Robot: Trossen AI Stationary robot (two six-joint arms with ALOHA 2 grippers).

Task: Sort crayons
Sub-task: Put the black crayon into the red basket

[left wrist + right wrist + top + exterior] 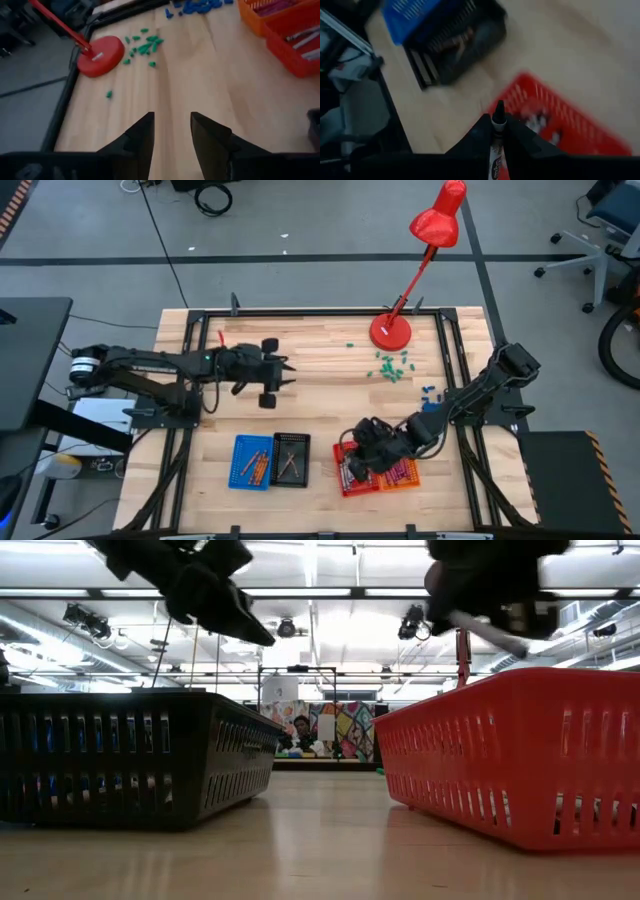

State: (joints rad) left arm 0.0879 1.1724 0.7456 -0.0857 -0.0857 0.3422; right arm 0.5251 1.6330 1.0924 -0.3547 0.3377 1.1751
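My right gripper (498,127) hangs over the red basket (560,125), shut on a pale crayon with a dark tip (498,107). The low view shows that crayon (490,632) slanting above the red basket (520,750). My left gripper (170,135) is open with nothing between its fingers. It hovers over bare wood at the table's left middle (275,375). More crayons lie inside the blue basket (252,462), the black basket (290,458), the red basket (352,472) and the orange basket (402,474). My right gripper pinches the crayon's paper-wrapped shaft (496,145) between its two fingers. The crayon lies along the fingers, and its dark tip sticks out past their free ends. It is lifted clear, slanting downward above the red basket.
A red desk lamp stands on its round base (390,332) at the far right. Green bits (390,365) and blue chunks (430,391) are scattered near it. The four baskets sit in a row by the near edge. Bare wood lies in the table's middle.
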